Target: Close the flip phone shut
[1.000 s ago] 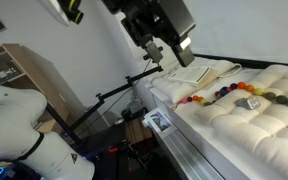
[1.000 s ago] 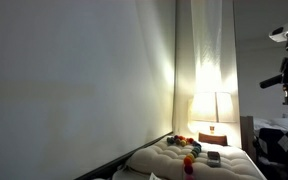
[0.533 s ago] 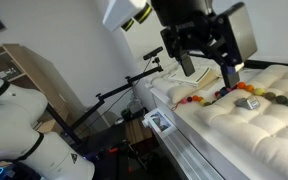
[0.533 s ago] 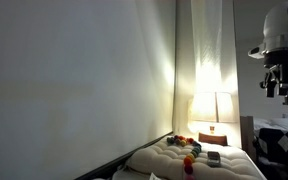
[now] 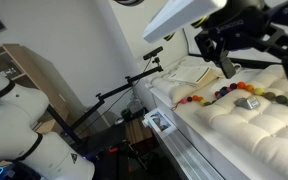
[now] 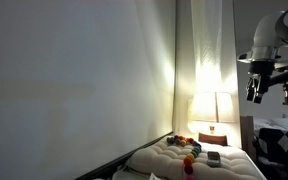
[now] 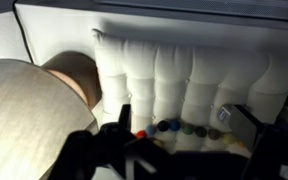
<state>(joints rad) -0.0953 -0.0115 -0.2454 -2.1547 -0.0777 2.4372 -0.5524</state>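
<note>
Hovering above the white quilted pad (image 5: 267, 128), the gripper (image 5: 258, 64) was well clear of everything on it. In the wrist view its fingers (image 7: 119, 136) stood wide apart with nothing between them. A small white box (image 5: 156, 122) at the bed's near corner carried a dark panel, and any writing on it was too small to read.

The flip phone (image 5: 249, 102) looked silver-grey and shiny. It lay on the pad just beside a row of coloured balls (image 5: 217, 96), on the side nearer the pad's front edge. Its halves seemed to stand at an angle, but it was too small to be sure.

Bare quilting lay between the phone and that front edge. In an exterior view a lit lamp (image 6: 212, 103) stood past the pad's far end, well apart from the phone (image 6: 213, 158).
</note>
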